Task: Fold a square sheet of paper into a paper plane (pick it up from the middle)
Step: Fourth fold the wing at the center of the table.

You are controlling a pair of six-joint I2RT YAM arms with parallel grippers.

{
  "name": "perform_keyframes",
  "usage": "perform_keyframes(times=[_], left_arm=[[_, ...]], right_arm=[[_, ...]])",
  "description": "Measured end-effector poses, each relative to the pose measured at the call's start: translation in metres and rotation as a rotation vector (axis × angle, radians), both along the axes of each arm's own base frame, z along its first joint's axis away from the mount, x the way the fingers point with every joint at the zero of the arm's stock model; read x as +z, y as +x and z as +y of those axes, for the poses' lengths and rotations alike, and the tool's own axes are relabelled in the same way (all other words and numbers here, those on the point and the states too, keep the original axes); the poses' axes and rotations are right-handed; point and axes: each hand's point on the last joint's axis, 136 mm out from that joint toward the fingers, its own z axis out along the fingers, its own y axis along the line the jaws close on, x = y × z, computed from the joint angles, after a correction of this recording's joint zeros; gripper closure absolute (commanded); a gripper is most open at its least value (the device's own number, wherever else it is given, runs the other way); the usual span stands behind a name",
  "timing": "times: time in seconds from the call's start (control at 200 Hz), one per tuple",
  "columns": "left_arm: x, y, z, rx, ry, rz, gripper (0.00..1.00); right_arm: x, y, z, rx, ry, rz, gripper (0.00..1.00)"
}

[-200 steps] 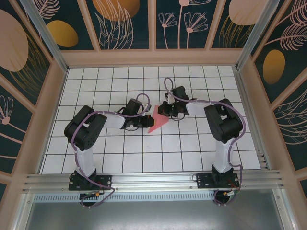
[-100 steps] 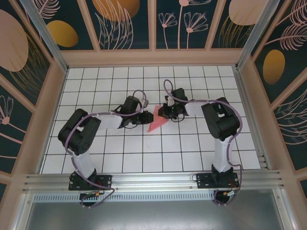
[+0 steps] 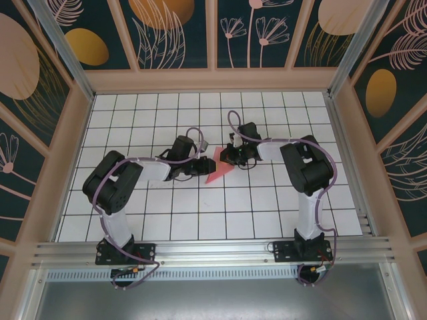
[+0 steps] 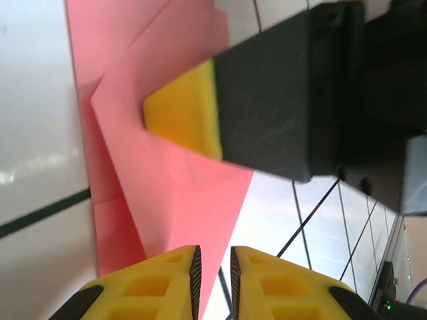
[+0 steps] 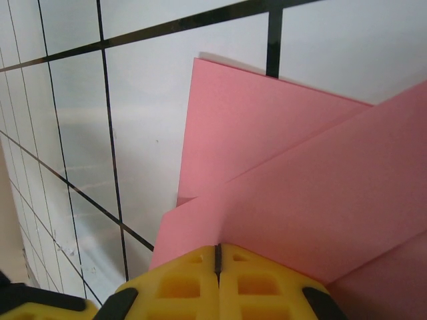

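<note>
Currently your folded pink paper (image 3: 218,168) lies flat on the white gridded table (image 3: 133,113), with both grippers at it.

Left gripper (image 3: 201,166): it sits low at the paper's left edge and points across it. In its wrist view the two yellow fingers (image 4: 153,287) stand a narrow slit apart, slightly open, just over the paper's near point. You cannot tell from these views whether they touch the paper.

Right gripper (image 3: 227,157): it sits at the paper's far end with its jaws fully closed, the seam between the pads tight. Its tip rests on the paper's top layer, where a diagonal folded flap overlaps a flatter layer beneath. Whether a layer is pinched cannot be told.
</note>
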Motion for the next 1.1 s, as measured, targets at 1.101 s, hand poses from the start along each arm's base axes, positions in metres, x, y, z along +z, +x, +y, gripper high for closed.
perform_keyframes(times=[1.101], left_arm=[[-0.003, -0.026, 0.005, -0.05, 0.047, 0.023, 0.78]], right_arm=[[-0.002, 0.0, 0.0, -0.003, 0.002, 0.025, 0.96]])
